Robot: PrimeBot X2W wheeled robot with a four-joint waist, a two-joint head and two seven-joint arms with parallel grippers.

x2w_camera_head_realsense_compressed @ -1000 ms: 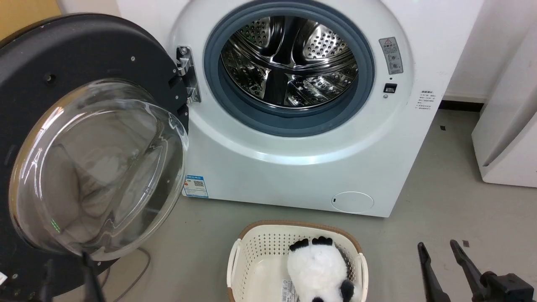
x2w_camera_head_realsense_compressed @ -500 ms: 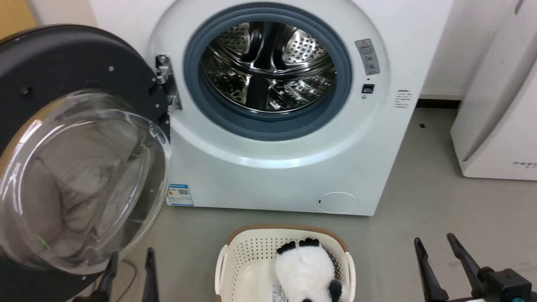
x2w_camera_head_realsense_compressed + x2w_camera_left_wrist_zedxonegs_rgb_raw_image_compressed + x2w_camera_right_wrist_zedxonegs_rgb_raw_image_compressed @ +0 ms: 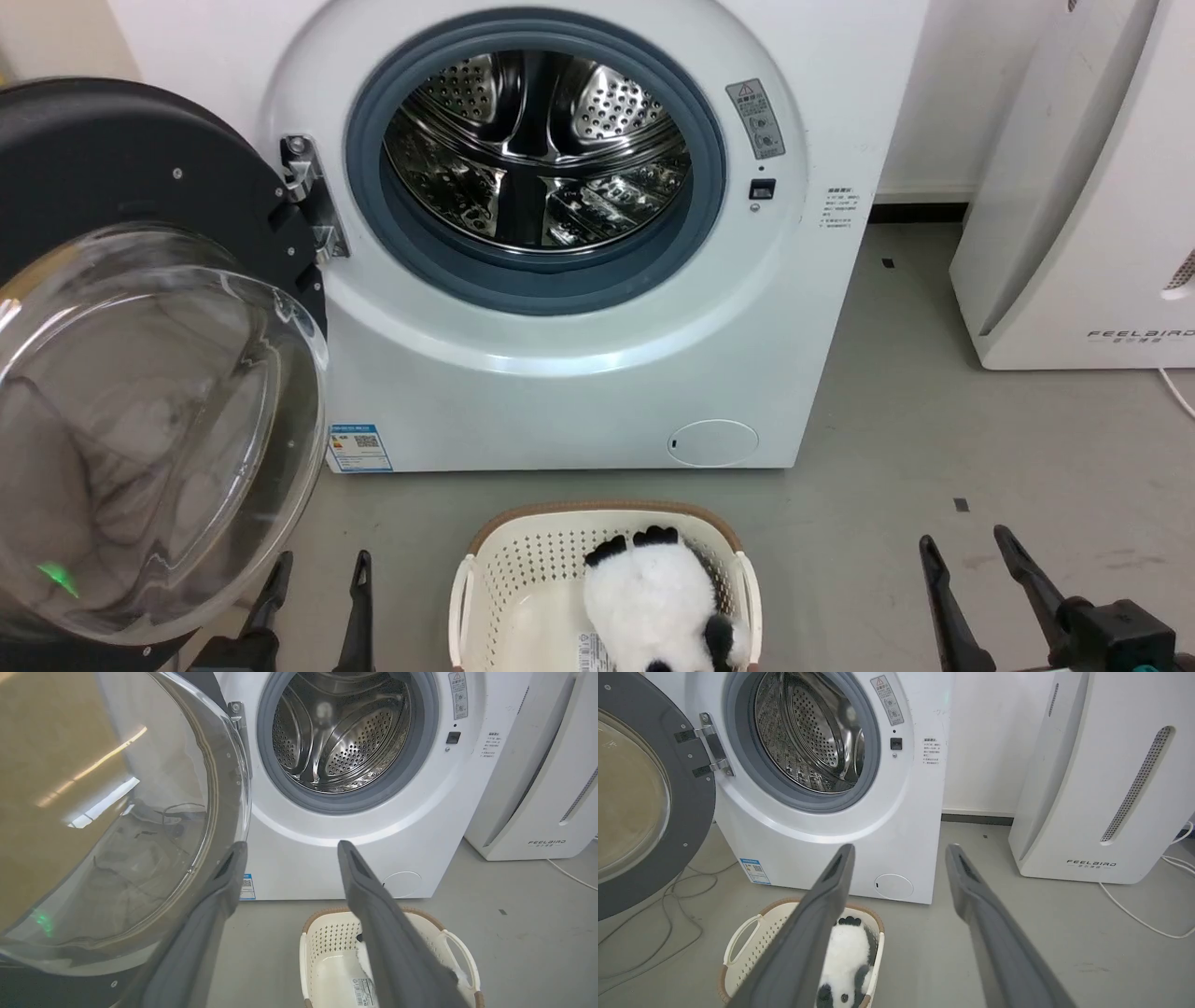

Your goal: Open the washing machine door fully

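The washing machine (image 3: 579,373) stands ahead, its grey-ringed mouth and steel drum (image 3: 532,154) exposed. The washing machine door (image 3: 140,187) is swung wide to the left on its hinge (image 3: 313,210), black disc with the clear glass bowl (image 3: 140,420) bulging toward me. My left gripper (image 3: 320,565) is open at the lower left, just right of the bowl's lower rim and apart from it; the left wrist view shows the same gripper (image 3: 289,845) with nothing between its fingers. My right gripper (image 3: 964,546) is open at the lower right, over bare floor.
A cream laundry basket (image 3: 485,579) holding a panda plush (image 3: 649,602) sits on the floor before the machine. A white FEELBAIR appliance (image 3: 1083,205) stands to the right, its white cable (image 3: 1134,910) trailing on the floor. Dark cables (image 3: 668,933) lie under the door.
The camera has turned right, shifting the whole scene left. My left gripper has moved to the right in the head view beside the bowl's lower rim. The door stays swung open.
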